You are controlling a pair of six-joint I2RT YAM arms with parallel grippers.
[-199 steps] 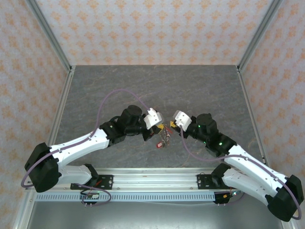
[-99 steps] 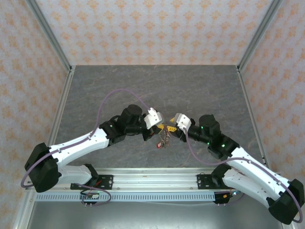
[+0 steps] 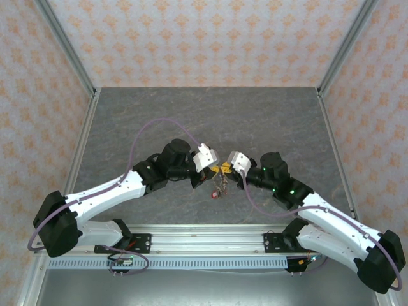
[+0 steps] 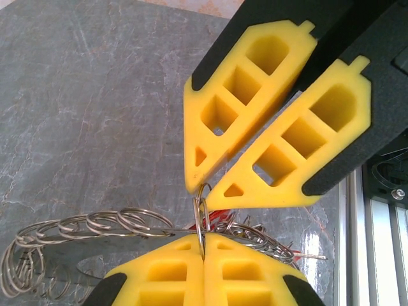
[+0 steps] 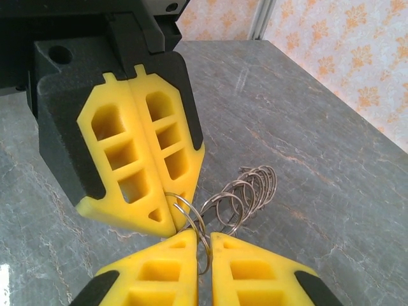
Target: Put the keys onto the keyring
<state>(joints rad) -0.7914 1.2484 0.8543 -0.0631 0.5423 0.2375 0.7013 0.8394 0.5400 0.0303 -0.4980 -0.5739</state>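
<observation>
- Left fingers: pressed flat together, no gap along the seam. One thin wire loop of the keyring is clamped between them. In the right wrist view the loop comes out right at their tips.
- Right fingers: set tip to tip against the left fingers, pointing the opposite way. Their tips are drawn in to a narrow slit, and the top of the same loop sits in that slit. In the right wrist view the wire runs down the thin gap between the pads, but they are still slightly open around it.
- Single loop: small, silver, standing upright on edge. It bridges the two sets of tips but is held only by the left fingers.
- Keyring: a bunch of linked silver wire rings. From the left wrist camera it trails out to both sides of the pinched loop. From the right wrist camera it fans out just beside the fingers. It is held above the worktop.
- Keys: a small dark cluster hanging just below the meeting point of the fingers, toward the near edge. It is too small to tell single keys or tags apart.
- Position: the fingers meet near the middle of the worktop, well apart from the walls.
</observation>
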